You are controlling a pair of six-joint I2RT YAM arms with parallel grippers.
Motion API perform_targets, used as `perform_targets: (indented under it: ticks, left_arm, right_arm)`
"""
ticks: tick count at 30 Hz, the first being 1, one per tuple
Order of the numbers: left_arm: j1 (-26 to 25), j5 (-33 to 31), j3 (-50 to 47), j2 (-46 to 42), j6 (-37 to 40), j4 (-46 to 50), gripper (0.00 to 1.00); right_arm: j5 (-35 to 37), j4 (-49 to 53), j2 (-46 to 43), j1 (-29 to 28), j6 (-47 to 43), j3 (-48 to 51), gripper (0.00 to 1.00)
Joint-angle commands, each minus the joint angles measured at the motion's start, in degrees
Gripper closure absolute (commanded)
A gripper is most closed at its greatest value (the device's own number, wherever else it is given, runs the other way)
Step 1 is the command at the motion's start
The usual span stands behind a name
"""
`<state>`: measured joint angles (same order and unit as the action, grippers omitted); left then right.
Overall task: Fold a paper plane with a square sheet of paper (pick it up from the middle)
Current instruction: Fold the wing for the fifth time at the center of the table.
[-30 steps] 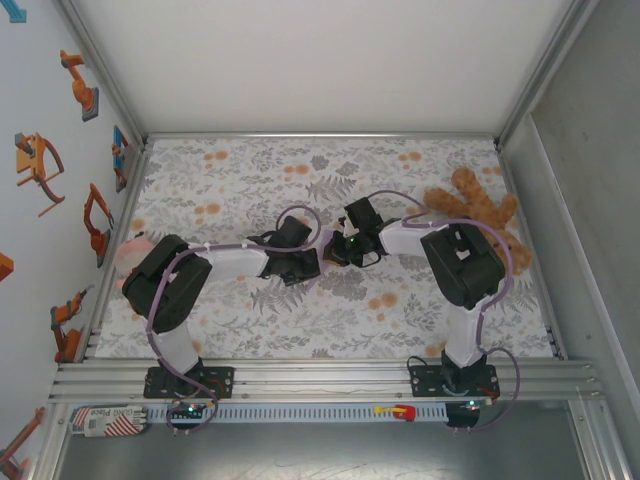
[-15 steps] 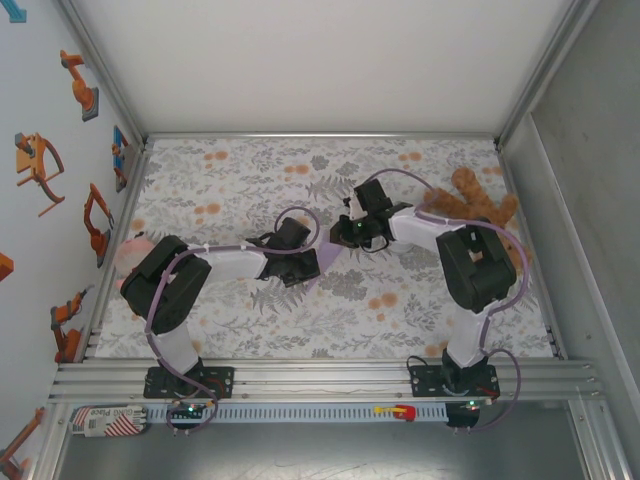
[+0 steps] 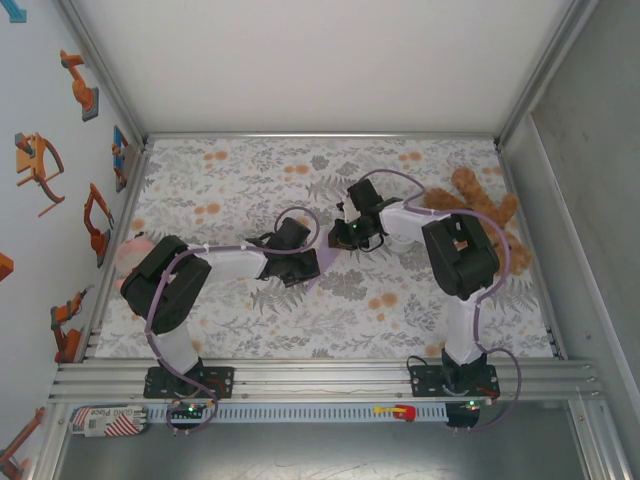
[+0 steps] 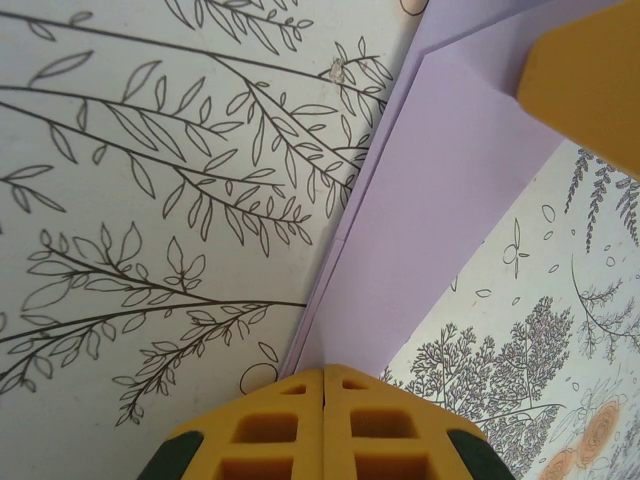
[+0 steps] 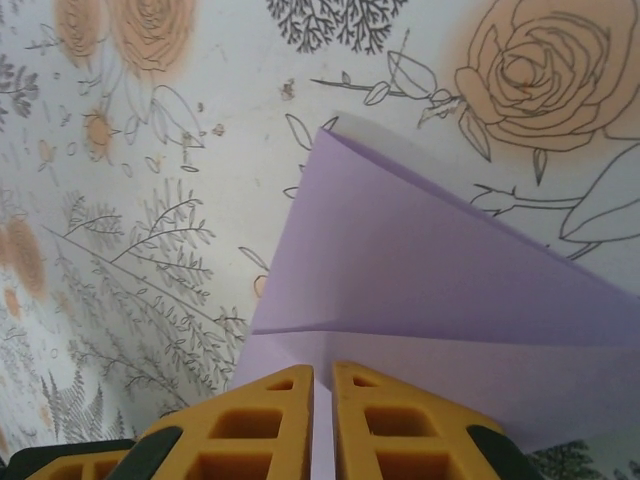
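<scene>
The lavender sheet of paper (image 3: pixel 324 262) is folded into a pointed shape with creases. It lies mid-table between my two grippers. My left gripper (image 4: pixel 324 372) is shut on one end of the paper (image 4: pixel 440 200), its yellow fingertips pressed together. In the top view that left gripper (image 3: pixel 306 264) sits just left of the sheet. My right gripper (image 5: pixel 322 368) rests its tips on the paper (image 5: pixel 420 260), fingers almost together with a thin slit and nothing between them. From above, the right gripper (image 3: pixel 347 237) is at the sheet's far right end. One right finger (image 4: pixel 585 80) overlaps the paper.
A brown teddy bear (image 3: pixel 480 205) lies at the right, behind the right arm. A pink soft toy (image 3: pixel 130 250) sits at the left edge beside the left arm. The flower-patterned tablecloth (image 3: pixel 250 170) covers the table, walled by a metal frame.
My right gripper has drawn back from the left gripper toward the far right, along the paper. The left gripper has stayed shut on the paper without moving.
</scene>
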<state>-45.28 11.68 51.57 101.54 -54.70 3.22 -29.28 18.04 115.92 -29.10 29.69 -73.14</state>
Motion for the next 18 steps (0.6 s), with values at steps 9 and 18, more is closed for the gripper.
perform_targets:
  ticks: [9,18]
  left_arm:
    - [0.13,1.06,0.02,-1.77,3.06,5.76,0.97]
    - [1.42,2.3,7.02,1.44,2.98,0.08,0.95]
  right_arm:
    - [3.66,4.84,4.23,0.27,-2.58,-1.84,0.87]
    - [4.66,4.81,4.66,0.25,-2.71,-0.29,0.89]
